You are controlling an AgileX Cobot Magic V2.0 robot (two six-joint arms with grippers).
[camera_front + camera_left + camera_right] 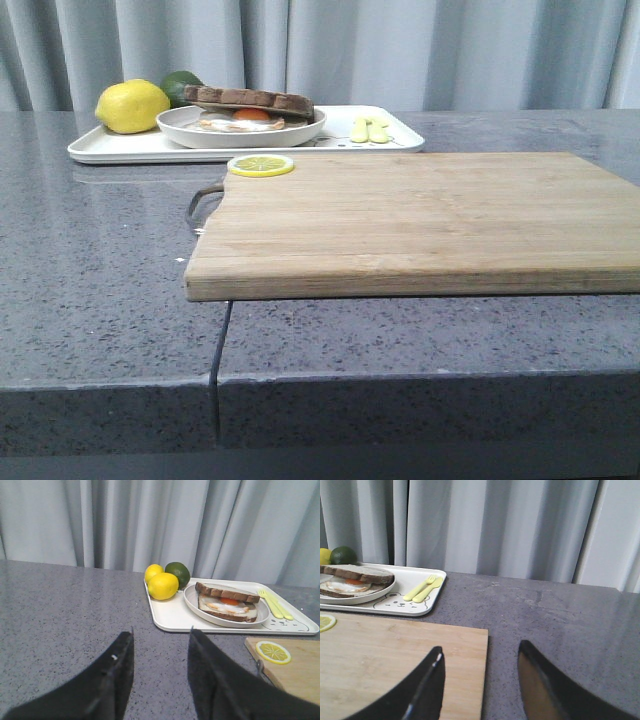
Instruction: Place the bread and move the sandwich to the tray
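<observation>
The sandwich, with a bread slice lying on the fried egg, sits on its round white plate on the white tray at the back left. It also shows in the left wrist view and the right wrist view. My left gripper is open and empty over the bare counter, short of the tray. My right gripper is open and empty over the right edge of the cutting board. Neither gripper shows in the front view.
A wooden cutting board fills the middle, with a lemon slice at its far left corner. On the tray are two lemons, a lime and yellow cutlery. Curtains hang behind the grey counter.
</observation>
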